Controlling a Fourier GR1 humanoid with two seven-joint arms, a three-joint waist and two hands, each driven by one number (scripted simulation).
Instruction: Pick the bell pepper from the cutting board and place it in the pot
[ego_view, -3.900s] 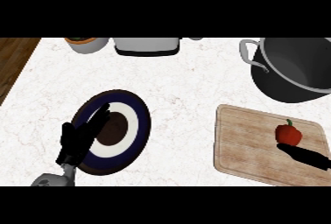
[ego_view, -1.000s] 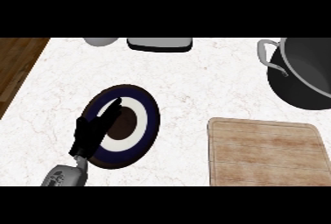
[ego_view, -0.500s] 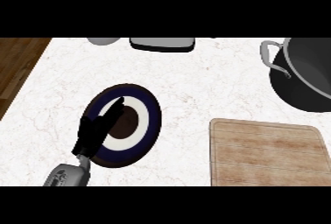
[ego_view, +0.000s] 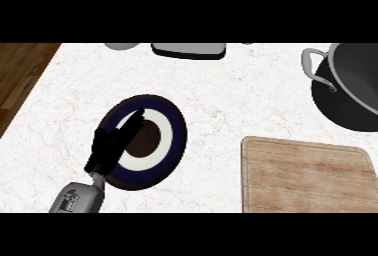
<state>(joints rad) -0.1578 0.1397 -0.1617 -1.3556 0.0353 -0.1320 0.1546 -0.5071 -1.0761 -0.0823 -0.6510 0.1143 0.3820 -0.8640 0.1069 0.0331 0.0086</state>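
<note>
From the head view I see only my left hand (ego_view: 111, 145), fingers straight and relaxed, resting over the left part of a dark blue and white plate (ego_view: 166, 150) on the white marble counter (ego_view: 221, 90). My right hand is out of sight, so I cannot tell its state. The wooden cutting board (ego_view: 306, 175) lies at the lower right, bare wood showing. The grey pot (ego_view: 351, 85) sits at the upper right. I cannot find the bell pepper anywhere in view.

pot (ego_view: 347, 95) cropped right, cutting board (ego_view: 306, 175) cropped below
</note>
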